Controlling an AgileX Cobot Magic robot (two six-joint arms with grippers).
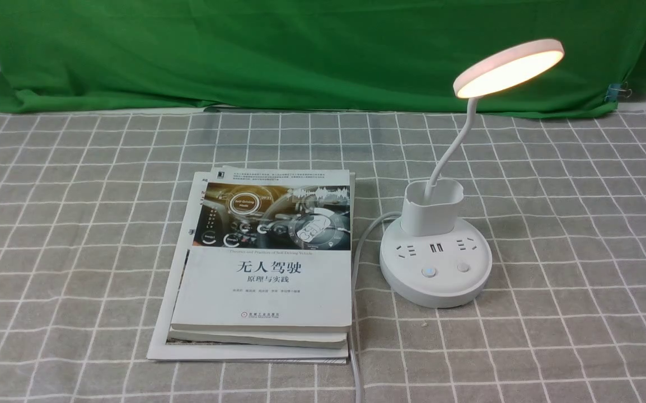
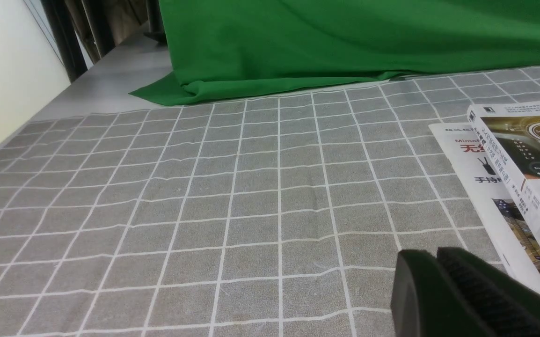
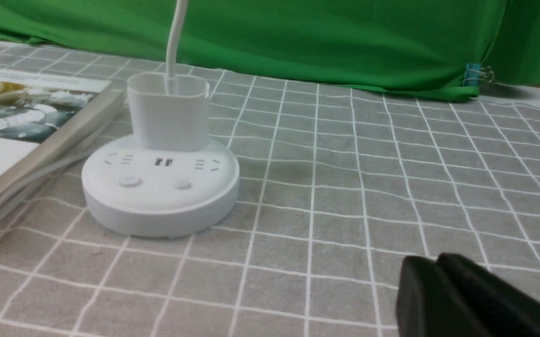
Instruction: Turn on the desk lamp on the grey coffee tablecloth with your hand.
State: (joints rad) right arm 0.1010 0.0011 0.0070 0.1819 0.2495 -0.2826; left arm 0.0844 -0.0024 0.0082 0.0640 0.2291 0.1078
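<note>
The lamp [image 1: 436,263] is glowing on the grey cloth [image 1: 569,235], just right of stacked books [image 1: 261,280]. My right fingers [image 3: 443,285] are hovering slightly apart and my left fingers [image 2: 438,281] pressed together, grasping nothing.

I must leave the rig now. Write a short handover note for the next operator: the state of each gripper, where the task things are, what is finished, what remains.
Left gripper: jaws together, empty, low over the grey coffee tablecloth beside the stacked books.
Right gripper: jaws slightly open, holding nothing, above the cloth, apart from the lamp base. Neither arm shows in the front view.
Desk lamp: stands upright on the cloth, to the right of the books; its cord runs toward the front edge.
Done: the lamp head glows, so the lamp is on.
Left: nothing on the lamp itself; probably only move the arms away.
</note>
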